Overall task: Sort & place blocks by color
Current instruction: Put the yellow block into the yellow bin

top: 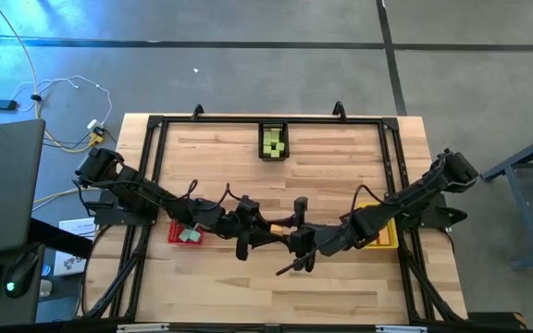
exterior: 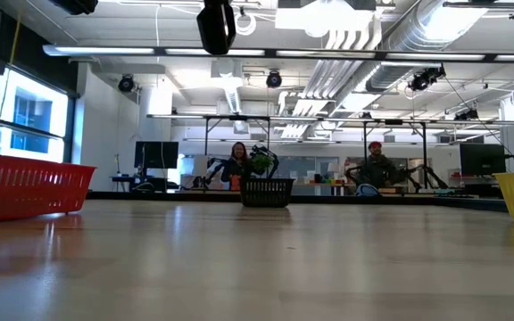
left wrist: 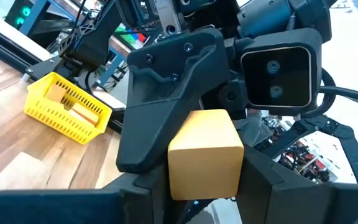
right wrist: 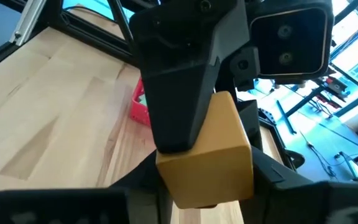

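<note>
Block (top: pixel 276 228) between both tools, seemingly above the table (top: pixel 340 176) centre.

An orange block (left wrist: pixel 205 152), a smooth plain-faced bar, sits at the lower middle of the left wrist frame, clamped between dark fingers (left wrist: pixel 160 93) of both end effectors. In the high frame it shows just below centre. Lime green blocks (top: pixel 273 142) lie heaped at upper centre; mint-teal blocks (top: pixel 190 235) rest at left of centre.

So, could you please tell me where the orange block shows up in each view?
High view: orange block at centre, between the two hands.
Low view: not in it.
Left wrist view: centre-bottom, against the right hand.
Right wrist view: centre-bottom, against the left hand.
Shared landmark: table top.
</note>
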